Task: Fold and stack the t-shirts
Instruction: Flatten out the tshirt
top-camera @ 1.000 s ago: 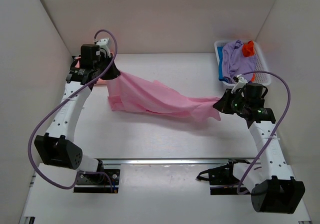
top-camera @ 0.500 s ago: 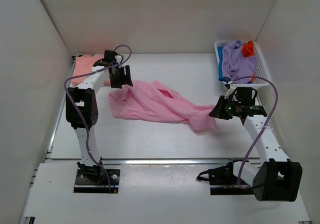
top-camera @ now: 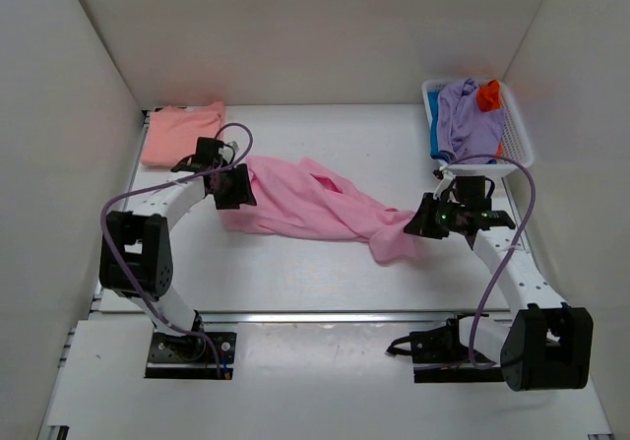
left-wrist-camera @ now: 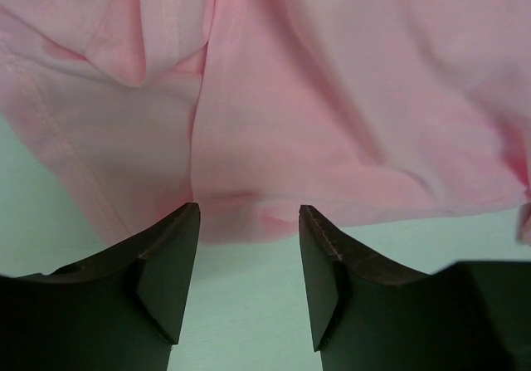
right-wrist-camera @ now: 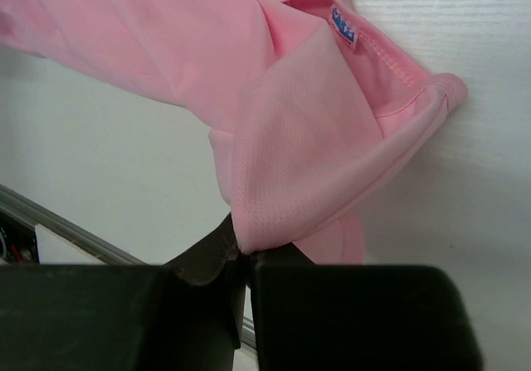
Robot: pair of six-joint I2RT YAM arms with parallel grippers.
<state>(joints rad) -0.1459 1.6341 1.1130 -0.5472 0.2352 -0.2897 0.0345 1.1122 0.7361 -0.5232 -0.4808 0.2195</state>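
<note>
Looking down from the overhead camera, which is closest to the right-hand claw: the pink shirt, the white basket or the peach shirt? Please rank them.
1. The pink shirt: its end is pinched in the right gripper.
2. The basket: just beyond, far right corner.
3. The peach shirt: far left corner.

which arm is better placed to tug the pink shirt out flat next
Right, probably: the right gripper is shut on a fold of the pink shirt, so it can pull at once. The left gripper is open at the hem, holding nothing.
</note>
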